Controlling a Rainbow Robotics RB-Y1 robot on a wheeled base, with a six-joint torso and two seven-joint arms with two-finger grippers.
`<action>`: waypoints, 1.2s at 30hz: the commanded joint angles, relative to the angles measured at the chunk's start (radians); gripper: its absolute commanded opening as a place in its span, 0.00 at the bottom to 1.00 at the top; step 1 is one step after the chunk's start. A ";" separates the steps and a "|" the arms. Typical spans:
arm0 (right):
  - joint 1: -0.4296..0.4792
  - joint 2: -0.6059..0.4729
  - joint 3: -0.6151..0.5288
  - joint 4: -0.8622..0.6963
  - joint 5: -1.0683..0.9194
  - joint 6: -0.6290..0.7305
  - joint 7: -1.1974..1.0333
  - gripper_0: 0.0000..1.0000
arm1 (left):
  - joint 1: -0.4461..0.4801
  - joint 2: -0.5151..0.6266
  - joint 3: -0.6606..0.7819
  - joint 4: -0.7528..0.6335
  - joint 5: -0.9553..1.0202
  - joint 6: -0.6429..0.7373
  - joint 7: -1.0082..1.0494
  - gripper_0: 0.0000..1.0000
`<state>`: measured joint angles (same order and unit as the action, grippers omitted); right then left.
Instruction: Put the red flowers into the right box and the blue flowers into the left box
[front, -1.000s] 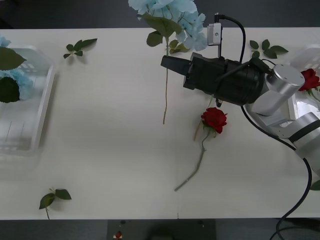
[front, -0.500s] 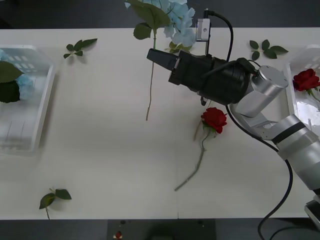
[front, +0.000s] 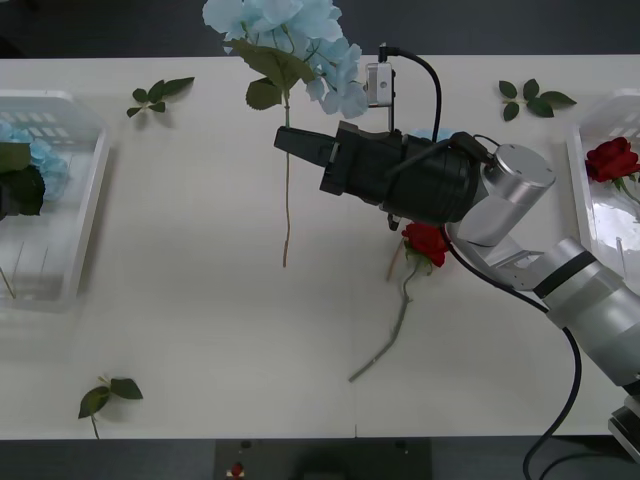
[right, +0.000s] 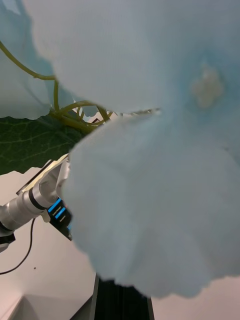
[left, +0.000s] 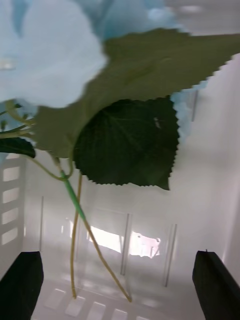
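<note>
A: What are the largest elements?
B: The white table (front: 200, 330); then the right arm (front: 560, 290), reaching leftward across its middle. The right gripper (front: 285, 142) is raised above the table, and its black fingers pinch a blue flower (front: 285, 35) at the stem just below the cluster. The stem (front: 287, 200) hangs down free toward the near side.

A: And the boxes?
B: The left box (front: 85, 215) sits at the table's left edge with blue flowers (front: 35, 150) and dark leaves in its far part. The right box (front: 580, 170) sits at the right edge with one red rose (front: 612, 158) inside.

A: Where is the left gripper?
B: In the left wrist view, its black fingers (left: 20, 282) are spread wide over the left box floor (left: 130, 235), with pale petals, a green leaf (left: 127, 147) and thin stems beyond them.

A: Smaller things?
B: A second red rose (front: 428, 242) lies mid-table, partly beneath the right arm, stem pointing near-left. Loose leaf sprigs lie at far left (front: 158, 94), far right (front: 530, 97) and near left (front: 105, 395).
</note>
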<state>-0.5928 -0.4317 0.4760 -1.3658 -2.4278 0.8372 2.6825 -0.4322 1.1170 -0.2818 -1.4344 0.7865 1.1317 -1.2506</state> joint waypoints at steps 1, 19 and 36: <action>-0.039 0.007 0.000 -0.038 -0.005 0.000 0.023 0.00 | -0.034 0.030 0.027 -0.054 0.089 -0.009 -0.147 1.00; -0.038 0.001 0.000 -0.038 -0.007 0.005 0.023 0.00 | -0.020 0.030 0.084 -0.031 0.813 0.008 -0.734 1.00; -0.038 -0.001 0.000 -0.041 -0.007 0.007 0.023 0.00 | -0.022 -0.057 0.084 -0.011 1.419 0.215 -1.069 1.00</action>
<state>-0.5933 -0.4318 0.4867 -1.3658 -2.4278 0.8377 2.6825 -0.4322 1.0902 -0.2210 -1.4225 2.1725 1.3344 -2.3022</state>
